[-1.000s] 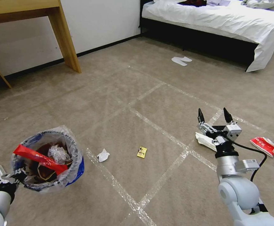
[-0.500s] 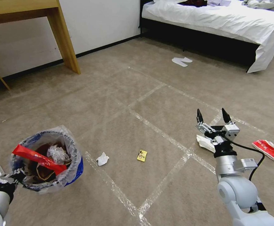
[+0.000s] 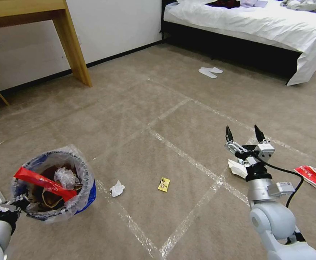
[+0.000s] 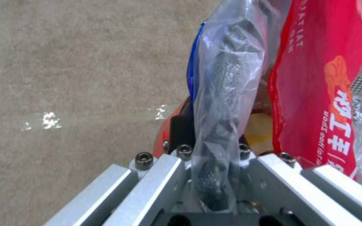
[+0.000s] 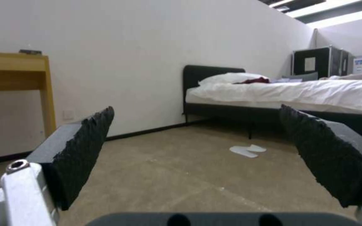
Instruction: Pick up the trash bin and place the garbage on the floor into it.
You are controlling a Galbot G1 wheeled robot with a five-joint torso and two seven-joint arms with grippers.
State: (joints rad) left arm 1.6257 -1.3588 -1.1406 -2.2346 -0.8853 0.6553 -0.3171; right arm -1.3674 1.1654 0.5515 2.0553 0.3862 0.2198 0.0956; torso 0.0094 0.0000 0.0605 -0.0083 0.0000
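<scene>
While left gripper (image 4: 214, 175) pinches the trash bin (image 3: 53, 187) rim, right gripper (image 3: 244, 133) raised, fingers spread.

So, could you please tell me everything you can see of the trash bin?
The trash bin is a small round bucket lined with a crinkly clear plastic bag with blue markings; the bag is folded out over the rim. A sliver of red wall shows in the left wrist view. It sits upright at the robot's left. The left end effector is shut on its near rim, pinching the bag too. Inside are a red wrapper strip lying across the opening, crumpled clear plastic and something brown.
</scene>
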